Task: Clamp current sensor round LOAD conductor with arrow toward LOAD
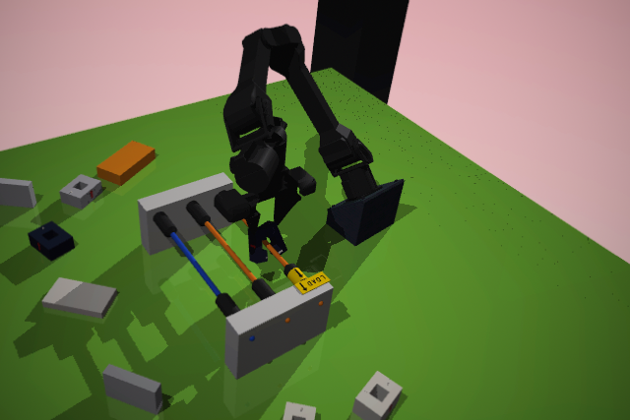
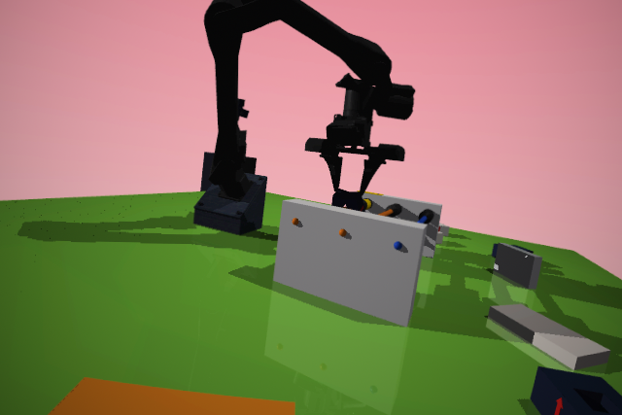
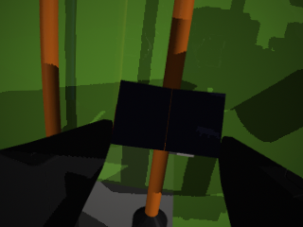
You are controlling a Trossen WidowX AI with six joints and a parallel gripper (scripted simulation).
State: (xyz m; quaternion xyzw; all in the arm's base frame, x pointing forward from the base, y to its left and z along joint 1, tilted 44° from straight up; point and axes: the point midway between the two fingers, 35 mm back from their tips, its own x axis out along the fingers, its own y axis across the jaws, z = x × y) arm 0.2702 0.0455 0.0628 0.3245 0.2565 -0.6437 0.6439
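The dark navy split-core sensor point(image 1: 264, 242) point(image 2: 343, 197) point(image 3: 169, 117) sits around the orange conductor point(image 1: 277, 255) point(image 3: 178, 51) that ends in a yellow sleeve point(image 1: 294, 272) beside the yellow LOAD tag point(image 1: 313, 281). In the wrist view its two halves meet at a thin seam over the conductor. My gripper point(image 1: 265, 240) point(image 2: 350, 192) point(image 3: 166, 138) is shut on the sensor, one finger on each side. The arrow on the sensor is hidden. A second orange conductor point(image 1: 229, 250) point(image 3: 49, 51) and a blue one point(image 1: 196, 265) run parallel to the left.
Two grey end walls point(image 1: 277, 326) point(image 2: 346, 259) point(image 1: 183, 202) carry the three conductors. Around lie an orange block point(image 1: 125, 161), grey blocks point(image 1: 79, 296) point(image 1: 132, 387), grey square sensors point(image 1: 80, 190) point(image 1: 377, 394) and a navy one point(image 1: 50, 239). The arm's base point(image 1: 366, 211) stands behind to the right.
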